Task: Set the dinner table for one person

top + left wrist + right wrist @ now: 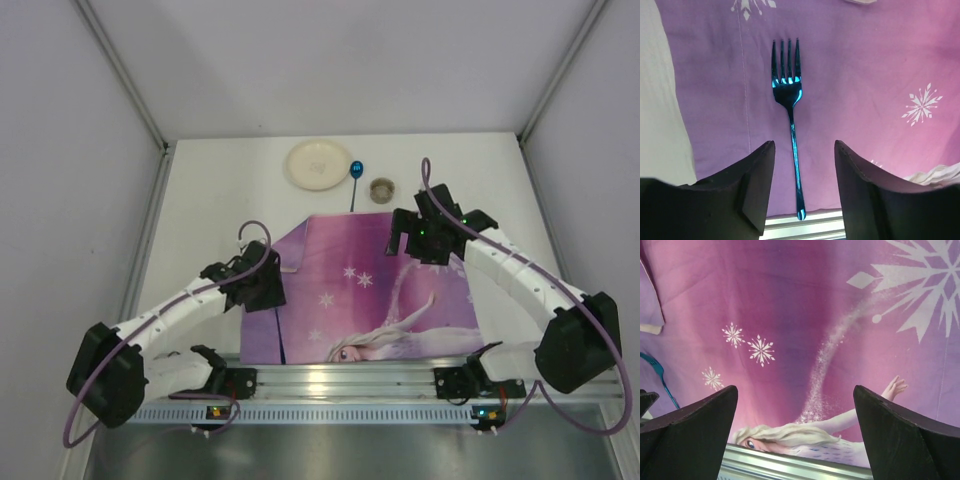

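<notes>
Across the middle of the top view, white dinner table (230, 190), purple placemat (340, 280) at its lower centre. On the mat's left side, blue fork (791, 125), handle lengthwise under the left gripper (804, 142), half open and empty. Over the mat's upper right, right gripper (795, 387) spread, holding nothing. Nearest to it, just up-frame, cup (382, 189) and spoon (353, 188), spoon handle running down-frame; probably its pick.
</notes>
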`<action>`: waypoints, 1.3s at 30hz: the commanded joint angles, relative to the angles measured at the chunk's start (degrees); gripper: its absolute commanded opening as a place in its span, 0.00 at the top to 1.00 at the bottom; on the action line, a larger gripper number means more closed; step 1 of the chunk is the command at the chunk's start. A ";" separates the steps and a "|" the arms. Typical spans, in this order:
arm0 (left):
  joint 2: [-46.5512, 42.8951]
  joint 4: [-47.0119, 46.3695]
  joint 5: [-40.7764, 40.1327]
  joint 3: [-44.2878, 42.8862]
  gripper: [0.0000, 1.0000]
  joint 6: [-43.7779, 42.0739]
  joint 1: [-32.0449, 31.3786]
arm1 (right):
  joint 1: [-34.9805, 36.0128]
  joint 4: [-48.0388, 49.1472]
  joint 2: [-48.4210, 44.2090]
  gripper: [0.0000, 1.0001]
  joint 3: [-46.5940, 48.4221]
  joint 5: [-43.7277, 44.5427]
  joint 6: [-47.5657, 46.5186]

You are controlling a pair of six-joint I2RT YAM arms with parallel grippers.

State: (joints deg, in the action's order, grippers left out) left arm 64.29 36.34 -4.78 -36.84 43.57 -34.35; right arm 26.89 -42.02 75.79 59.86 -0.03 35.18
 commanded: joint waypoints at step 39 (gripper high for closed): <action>37.58 0.23 -8.32 -32.68 0.43 -27.84 -0.98 | -4.83 -3.24 -7.32 0.00 -5.01 4.34 -3.89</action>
State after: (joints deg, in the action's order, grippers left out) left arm 102.78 37.19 -14.20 -67.42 14.98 -34.74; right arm 22.65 -45.15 68.36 53.87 3.60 32.49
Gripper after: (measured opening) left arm 0.576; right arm 0.996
